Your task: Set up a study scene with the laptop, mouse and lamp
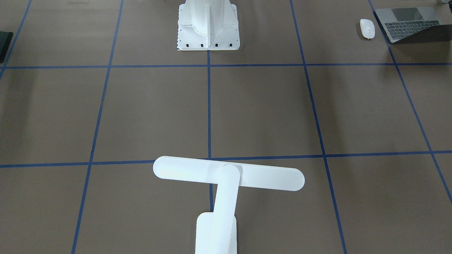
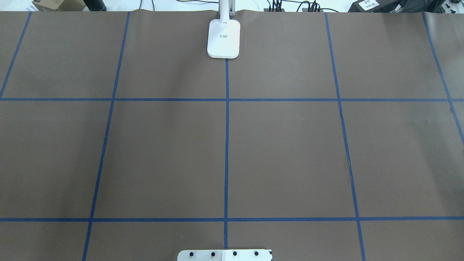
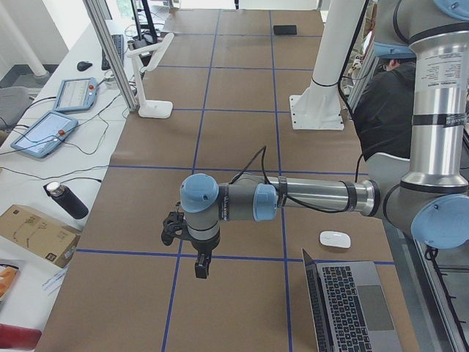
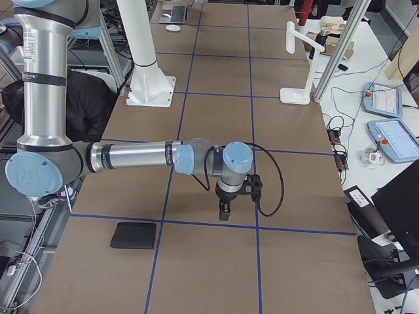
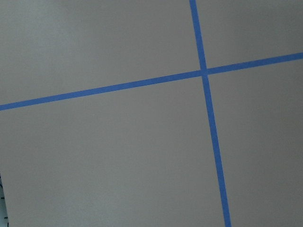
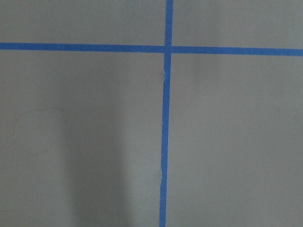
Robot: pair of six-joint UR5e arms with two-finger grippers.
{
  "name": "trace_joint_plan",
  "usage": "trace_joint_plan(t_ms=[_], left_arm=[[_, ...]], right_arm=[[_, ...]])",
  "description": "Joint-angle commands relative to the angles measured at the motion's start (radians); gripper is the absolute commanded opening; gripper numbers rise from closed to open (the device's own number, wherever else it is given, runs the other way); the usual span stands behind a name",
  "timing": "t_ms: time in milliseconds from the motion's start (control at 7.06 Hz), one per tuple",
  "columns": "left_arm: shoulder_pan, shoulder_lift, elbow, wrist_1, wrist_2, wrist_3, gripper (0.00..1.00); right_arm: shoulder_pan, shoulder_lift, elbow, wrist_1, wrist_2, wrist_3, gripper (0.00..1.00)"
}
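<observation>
Brown-papered table, blue tape grid. Jaws of left gripper (image 3: 199, 268) and right gripper (image 4: 224, 212): state can't be told, side views only. Both hover above bare paper. Open laptop (image 1: 409, 24), mouse (image 1: 367, 28) just beside it, at robot's left end near the robot-side edge; lamp (image 1: 226, 176) mid far side. Judged: setup not begun; next, left arm reaches for laptop. Centre squares offer room.
</observation>
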Motion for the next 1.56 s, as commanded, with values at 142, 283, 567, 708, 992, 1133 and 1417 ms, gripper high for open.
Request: trace_joint_plan(t_ms=[142, 283, 567, 708, 992, 1133, 1417], left_arm=[[-0.137, 0.020, -0.055, 0.208, 0.002, -0.131, 1.00], [-0.140, 0.093, -0.173, 0.278, 0.005, -0.249, 1.00], [-0.139, 0.164, -0.344, 0.415, 0.005, -0.586, 1.00], [-0.137, 0.194, -0.335, 0.425, 0.003, -0.714, 1.00], [-0.134, 0.264, -0.297, 0.413, -0.001, -0.917, 1.00], [-0.135, 0.268, -0.242, 0.409, -0.001, -0.934, 1.00], [-0.140, 0.276, -0.182, 0.409, -0.011, -0.940, 1.00]], right_arm=[[0.000, -0.004, 0.029, -0.001, 0.009, 0.004, 1.00], [-0.001, -0.004, 0.027, -0.001, 0.011, 0.004, 1.00], [-0.001, -0.002, 0.032, -0.001, 0.011, 0.006, 1.00], [0.000, -0.004, 0.032, -0.001, 0.011, 0.007, 1.00], [0.000, -0.014, 0.034, -0.001, 0.049, 0.004, 1.00], [-0.001, -0.016, 0.031, -0.001, 0.072, 0.004, 1.00], [-0.001, -0.016, 0.034, -0.001, 0.075, 0.003, 1.00]])
